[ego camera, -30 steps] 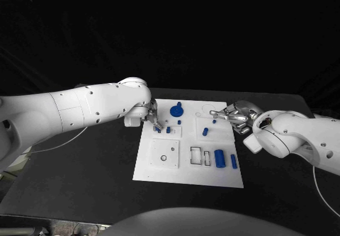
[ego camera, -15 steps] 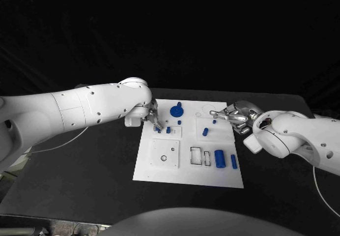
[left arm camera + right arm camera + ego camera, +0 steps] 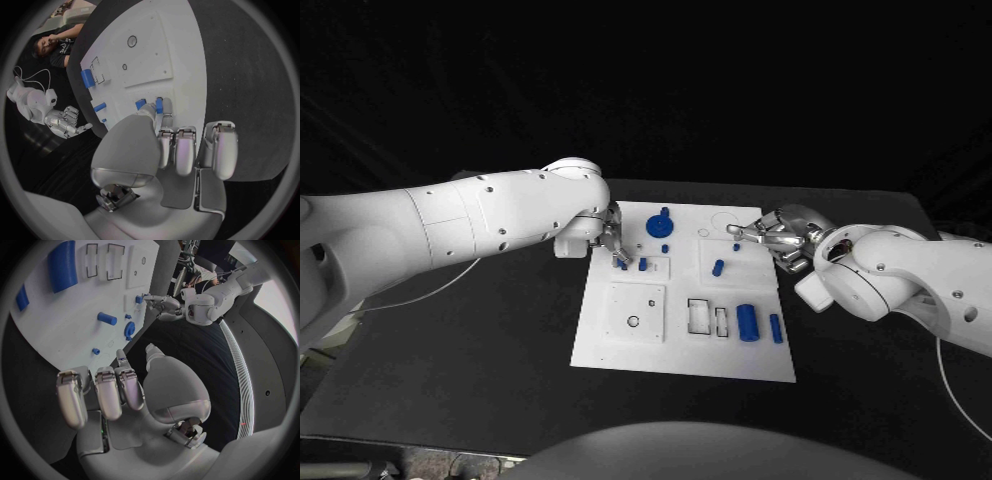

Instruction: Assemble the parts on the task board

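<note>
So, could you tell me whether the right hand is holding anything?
No, open. The right hand has its fingers apart with nothing between them, beside the task board.

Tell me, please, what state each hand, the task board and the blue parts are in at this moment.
Left hand: at the board's left edge, fingers on a small upright blue peg.
Right hand: open, holding nothing, at the board's far right edge.
Task board: flat on the table, rectangular slots unfilled.
Blue gear: seated at the far end.
Large blue cylinder: lying loose beside the slots.
Slim blue bar: lying at the right edge.
</note>
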